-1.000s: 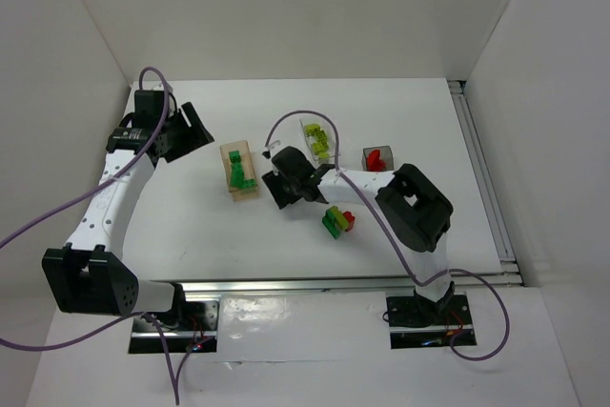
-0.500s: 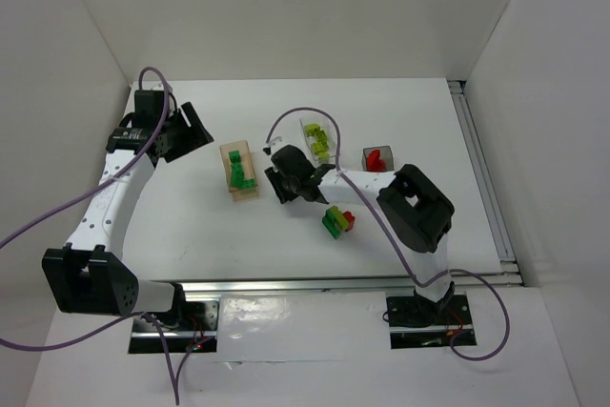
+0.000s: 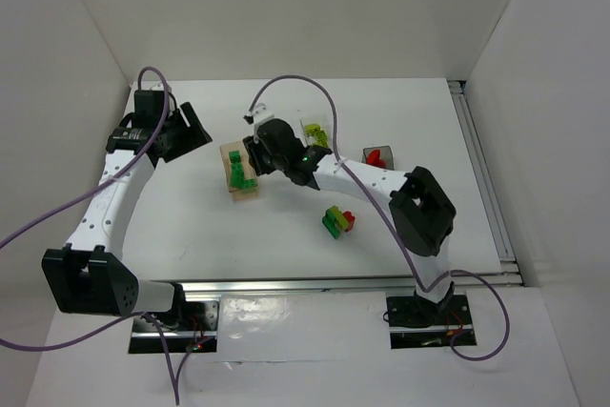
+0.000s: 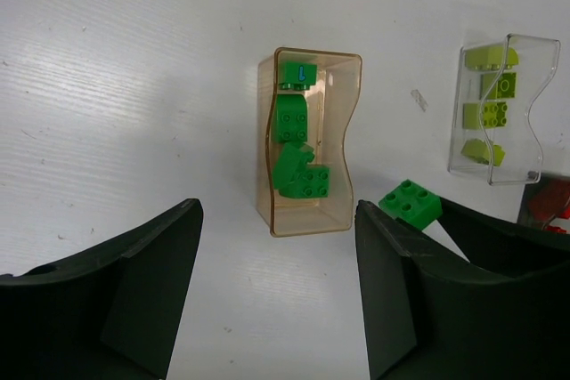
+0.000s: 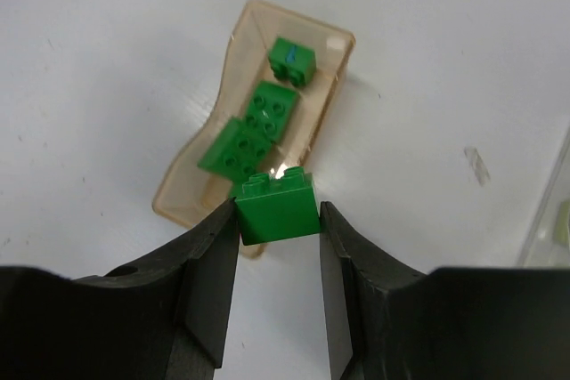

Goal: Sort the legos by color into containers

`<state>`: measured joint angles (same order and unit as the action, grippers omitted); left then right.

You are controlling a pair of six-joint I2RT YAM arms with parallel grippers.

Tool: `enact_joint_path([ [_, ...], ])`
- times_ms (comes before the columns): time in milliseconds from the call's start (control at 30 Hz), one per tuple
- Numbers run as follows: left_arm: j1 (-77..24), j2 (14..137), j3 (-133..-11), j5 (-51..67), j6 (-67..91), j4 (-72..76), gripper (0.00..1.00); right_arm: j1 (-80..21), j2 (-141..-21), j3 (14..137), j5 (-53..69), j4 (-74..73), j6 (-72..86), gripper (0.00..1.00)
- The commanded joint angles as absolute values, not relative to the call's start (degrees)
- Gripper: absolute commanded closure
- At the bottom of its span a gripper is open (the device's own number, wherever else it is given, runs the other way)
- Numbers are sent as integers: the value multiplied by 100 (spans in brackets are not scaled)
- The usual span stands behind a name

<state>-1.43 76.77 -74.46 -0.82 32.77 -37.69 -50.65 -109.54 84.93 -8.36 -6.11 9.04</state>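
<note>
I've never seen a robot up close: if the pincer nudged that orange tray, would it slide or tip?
Likely slide: the tray looks like thin, light plastic on a smooth table. Tipping seems unlikely, as it sits low and long. The green bricks inside probably add little weight.

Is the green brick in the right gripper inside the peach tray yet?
Out. The green brick is clamped in the right gripper, raised near the peach tray, not resting inside.

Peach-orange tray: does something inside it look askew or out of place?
Something looks askew, though the translucent peach-orange tray holds only dark green studded bricks. One brick looks tilted against its neighbour rather than lying flat.
</note>
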Motion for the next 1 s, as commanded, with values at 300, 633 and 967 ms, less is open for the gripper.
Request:
enact_joint_path([
  [300, -105, 7155, -7620, -518, 3085, -3832, 23, -5133, -12894, 11611, -1238, -1337, 879, 26],
  [633, -236, 7057, -7612, -1, 2971, -3832, 23, -5081, -9776, 7632, -2301, -421, 1502, 42],
  [967, -1931, 8516, -7831, 1776, 1916, -4061, 23, -4834, -7490, 5161, -2734, -2679, 3128, 19],
])
